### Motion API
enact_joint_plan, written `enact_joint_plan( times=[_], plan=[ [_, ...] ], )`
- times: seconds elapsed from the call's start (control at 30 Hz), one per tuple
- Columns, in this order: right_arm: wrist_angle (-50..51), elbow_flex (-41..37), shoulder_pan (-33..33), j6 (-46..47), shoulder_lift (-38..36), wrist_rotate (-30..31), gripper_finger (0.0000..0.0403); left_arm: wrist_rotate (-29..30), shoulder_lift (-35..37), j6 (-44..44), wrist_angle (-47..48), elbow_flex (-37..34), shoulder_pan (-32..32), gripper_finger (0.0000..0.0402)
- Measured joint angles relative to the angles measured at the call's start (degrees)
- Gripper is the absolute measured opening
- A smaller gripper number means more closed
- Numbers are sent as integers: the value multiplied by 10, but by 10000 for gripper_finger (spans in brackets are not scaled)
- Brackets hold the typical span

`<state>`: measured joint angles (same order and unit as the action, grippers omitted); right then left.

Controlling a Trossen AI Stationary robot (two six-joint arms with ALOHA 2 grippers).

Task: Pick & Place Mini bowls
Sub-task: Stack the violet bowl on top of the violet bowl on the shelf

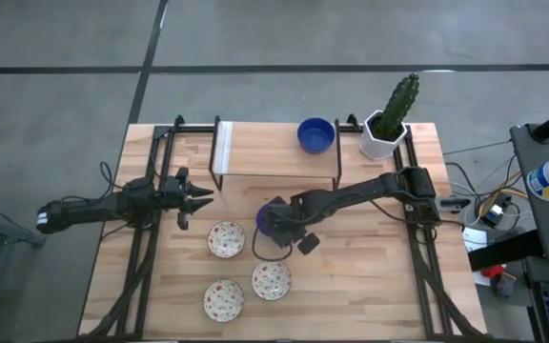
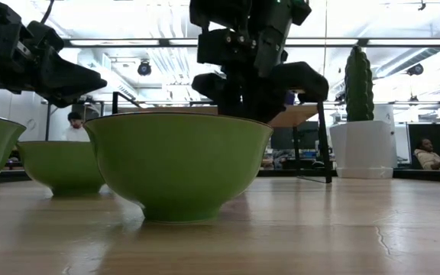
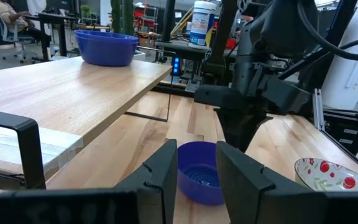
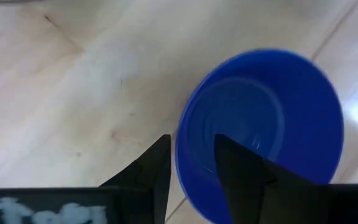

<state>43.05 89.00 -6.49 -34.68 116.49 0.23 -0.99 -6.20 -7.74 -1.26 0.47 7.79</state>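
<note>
A deep blue mini bowl (image 1: 269, 220) is at the table's middle, also in the left wrist view (image 3: 199, 172). My right gripper (image 1: 276, 229) is over its rim and closing on it. A second blue bowl (image 1: 315, 133) stands on the raised wooden shelf (image 1: 265, 148). Three cream speckled bowls (image 1: 226, 239), (image 1: 271, 280), (image 1: 224, 300) stand on the table nearer the front edge; the low view shows their green outer walls (image 2: 178, 164). My left gripper (image 1: 201, 198) is open and empty at the table's left, pointing toward the blue bowl. My right gripper has the blue bowl's rim (image 4: 184, 155) between its two fingers, one finger inside the bowl (image 4: 238, 171) and one outside (image 4: 154, 171). The fingers come from above, pointing down. The bowl is upright; in the left wrist view its base appears to be on the table.
A white hexagonal pot with a cactus (image 1: 386, 129) stands at the far right beside the shelf. The shelf's black legs (image 1: 336, 171) stand just behind the right gripper. Black rails (image 1: 146, 257) run along both sides of the table.
</note>
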Motion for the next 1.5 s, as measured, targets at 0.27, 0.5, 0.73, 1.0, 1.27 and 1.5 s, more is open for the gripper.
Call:
enact_joint_plan(
  times=[0.27, 0.5, 0.73, 1.0, 1.27, 1.5],
  plan=[
    [-10, -21, 2, 2, 0, -1, 106, 0, 0, 0, 0, 0, 0, 106],
    [-34, -36, 3, -1, 0, -1, 93, 0, 0, 0, 0, 0, 0, 106],
    [-43, -53, 3, 0, 0, -1, 73, 0, 0, 0, 0, 0, 0, 106],
    [-44, -52, 3, 2, 0, -1, 33, 0, 0, 0, 0, 0, 0, 106],
    [-38, -51, 1, 15, -3, 30, 9, 0, 0, 0, 0, 0, 0, 106],
    [-13, -51, -11, 42, -41, 29, 9, 0, 0, 0, 0, 0, 0, 106]
  ],
)
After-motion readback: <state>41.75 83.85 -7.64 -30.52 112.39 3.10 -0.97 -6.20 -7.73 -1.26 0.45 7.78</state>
